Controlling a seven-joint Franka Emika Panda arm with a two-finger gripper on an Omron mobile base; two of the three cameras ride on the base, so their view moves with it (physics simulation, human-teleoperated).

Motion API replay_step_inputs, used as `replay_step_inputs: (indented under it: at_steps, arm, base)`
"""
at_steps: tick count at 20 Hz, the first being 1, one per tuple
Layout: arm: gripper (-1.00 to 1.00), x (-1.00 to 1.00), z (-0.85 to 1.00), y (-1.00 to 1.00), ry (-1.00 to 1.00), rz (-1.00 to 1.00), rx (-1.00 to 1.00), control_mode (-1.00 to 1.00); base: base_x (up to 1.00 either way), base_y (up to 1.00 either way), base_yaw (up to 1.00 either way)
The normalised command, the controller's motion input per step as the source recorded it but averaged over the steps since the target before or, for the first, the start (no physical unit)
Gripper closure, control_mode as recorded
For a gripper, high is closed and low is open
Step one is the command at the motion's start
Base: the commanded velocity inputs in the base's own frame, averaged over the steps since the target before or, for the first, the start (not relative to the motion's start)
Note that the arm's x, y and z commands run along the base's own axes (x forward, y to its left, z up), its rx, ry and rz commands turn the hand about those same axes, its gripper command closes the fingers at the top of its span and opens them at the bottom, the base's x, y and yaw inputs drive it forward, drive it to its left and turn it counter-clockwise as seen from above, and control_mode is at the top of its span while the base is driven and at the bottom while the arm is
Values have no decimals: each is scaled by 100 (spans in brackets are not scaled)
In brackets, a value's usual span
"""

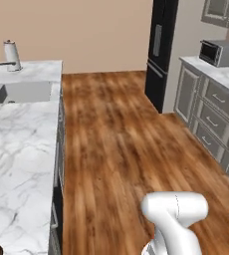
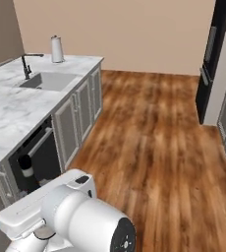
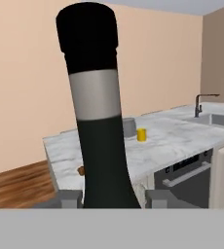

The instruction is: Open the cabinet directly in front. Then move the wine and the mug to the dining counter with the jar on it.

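Note:
My gripper [image 3: 115,199] is shut on the wine [image 3: 97,146], a dark bottle with a black cap and a pale grey band on its neck, which stands upright and very close in the hand view. The bottle's top [image 2: 25,167] also pokes up left of my arm in the right base view, in front of the island's base. Beyond it lies the dining counter [image 3: 177,141] with its white marble top. On it the yellow mug [image 3: 141,134] stands just right of the grey jar [image 3: 128,127]. The cabinet is out of view.
The island [image 1: 22,164] carries a sink [image 1: 27,92], a black faucet [image 2: 26,66] and a paper towel roll [image 1: 12,56] at its far end. Across the wooden floor [image 1: 121,149] stand a black fridge [image 1: 161,50] and a counter with a microwave [image 1: 218,52].

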Motion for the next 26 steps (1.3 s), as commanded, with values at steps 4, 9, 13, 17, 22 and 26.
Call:
replay_step_inputs:
  at_steps: [4,9,13,17,22,26]
  arm:
    - [100,0,0,0,0,0,0,100]
    - [100,0,0,0,0,0,0,100]
    - [100,0,0,0,0,0,0,100]
    - [100,0,0,0,0,0,0,100]
    - [100,0,0,0,0,0,0,100]
    - [100,0,0,0,0,0,0,100]
  base:
    - [45,32,23]
    - [64,20,19]
    - [68,16,20]
    - [51,19,24]
    - [26,14,34]
    - [18,5,42]
